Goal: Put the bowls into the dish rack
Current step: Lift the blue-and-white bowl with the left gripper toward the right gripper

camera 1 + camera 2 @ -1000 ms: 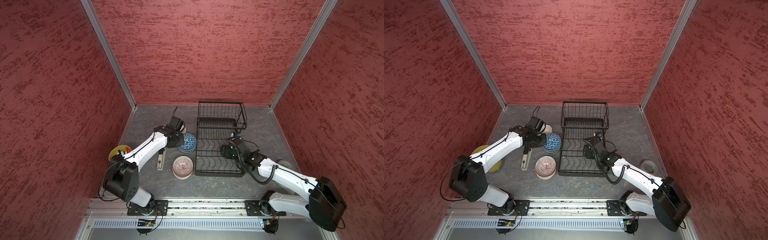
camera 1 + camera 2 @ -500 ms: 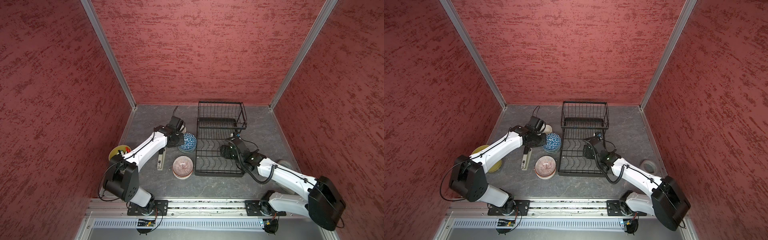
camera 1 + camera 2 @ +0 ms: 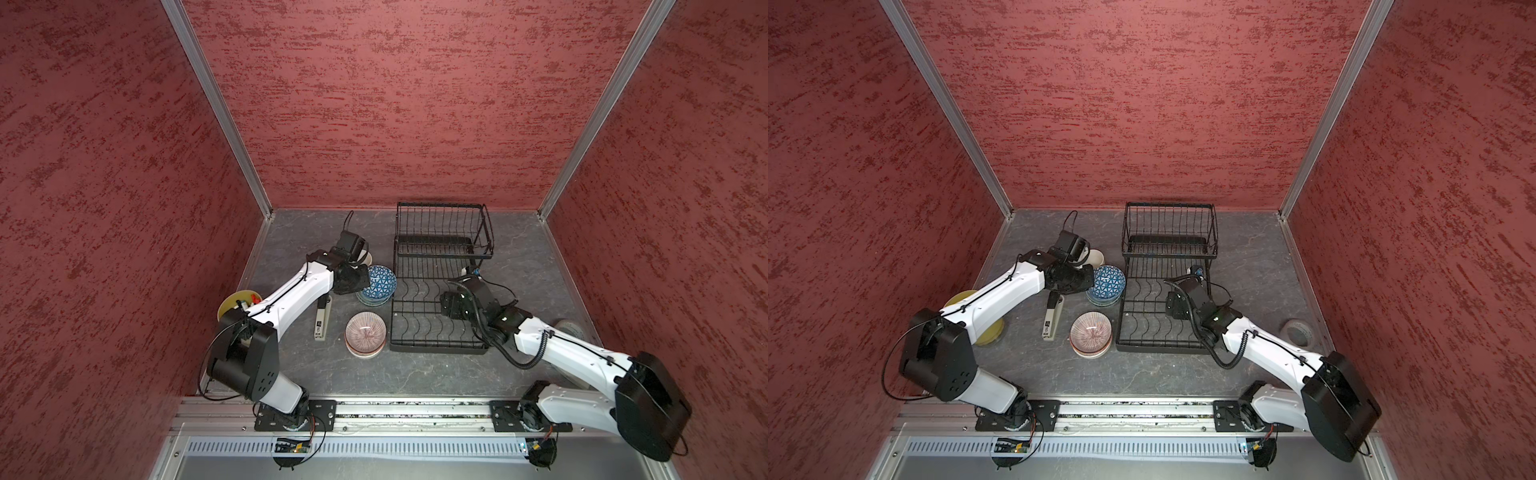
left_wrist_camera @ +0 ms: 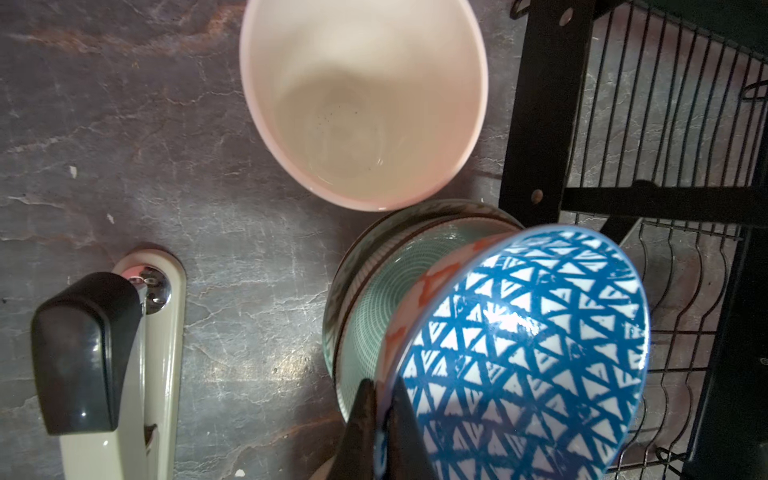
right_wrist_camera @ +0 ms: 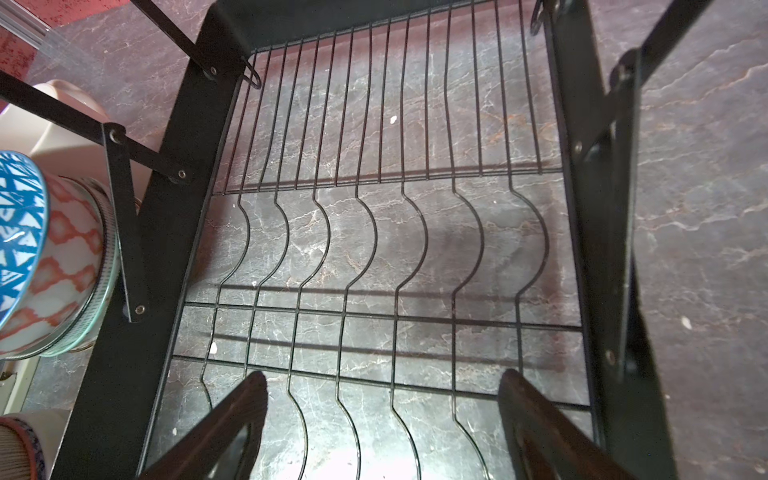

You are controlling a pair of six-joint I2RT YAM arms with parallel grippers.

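One blue-triangle bowl (image 4: pixel 519 353) tilts, rim pinched by left gripper (image 4: pixel 380 390); right gripper (image 5: pixel 382 390) gapes over dish rack (image 5: pixel 174 232).

The dish rack (image 5: pixel 166 249) has a bare lower floor, open from above; its upper basket (image 3: pixel 434 242) roofs the back. Bowls (image 3: pixel 376 282), a mug (image 4: pixel 361 104) and a stapler (image 3: pixel 322 320) crowd its left side.

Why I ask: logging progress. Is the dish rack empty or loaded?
Empty: the dish rack holds nothing in both top views; the bowls are outside it.

Mottled red walls (image 3: pixel 415 104) joined by aluminium corner posts (image 3: pixel 212 104) enclose a dark grey marbled floor (image 3: pixel 415 374).
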